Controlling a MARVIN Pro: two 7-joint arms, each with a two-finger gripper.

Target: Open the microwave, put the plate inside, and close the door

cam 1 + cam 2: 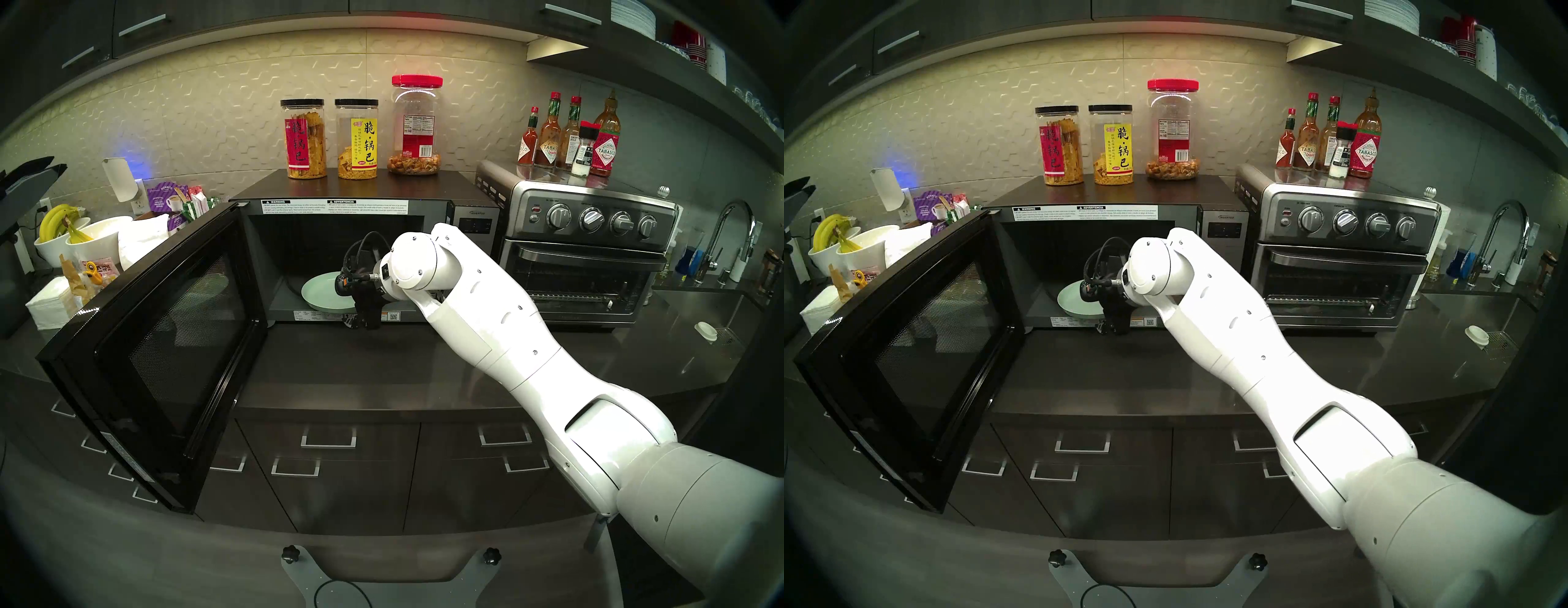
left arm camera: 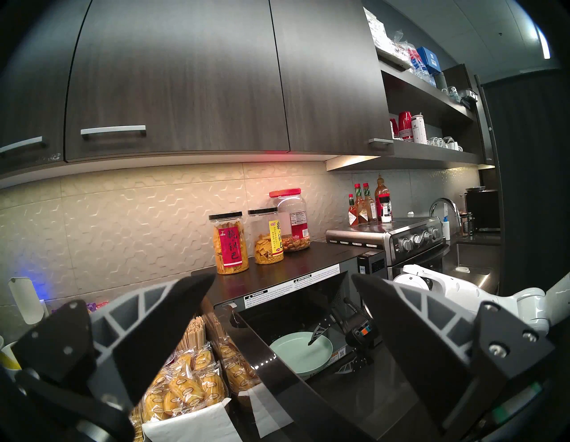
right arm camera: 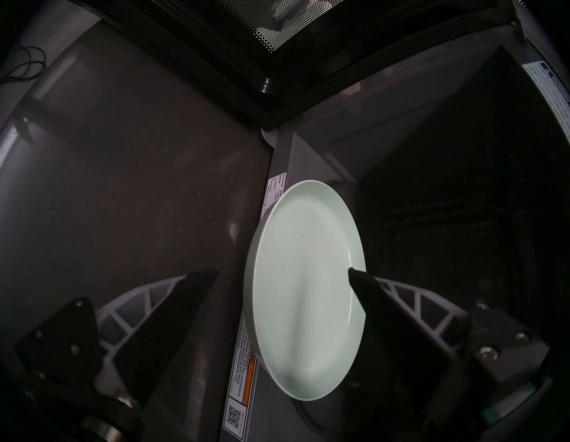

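The black microwave (image 1: 360, 187) stands on the counter with its door (image 1: 169, 339) swung wide open to the left. The mint-green plate (image 1: 322, 293) lies flat at the front of the cavity, its near edge over the front sill. My right gripper (image 3: 282, 271) is open at the cavity mouth. One fingertip (image 3: 354, 276) hangs over the plate (image 3: 305, 293) and the other finger (image 3: 191, 296) is out in front of the sill. My left gripper (image 2: 282, 276) is open and holds nothing, raised to the left of the door, pointing roughly level toward the microwave.
Three snack jars (image 1: 356, 140) stand on the microwave. A steel toaster oven (image 1: 585, 254) with sauce bottles (image 1: 568, 136) on top sits to the right, with a sink and faucet (image 1: 729, 237) beyond. Bowls with bananas (image 1: 63, 229), napkins and packaged cakes (image 2: 185, 389) crowd the counter behind the door.
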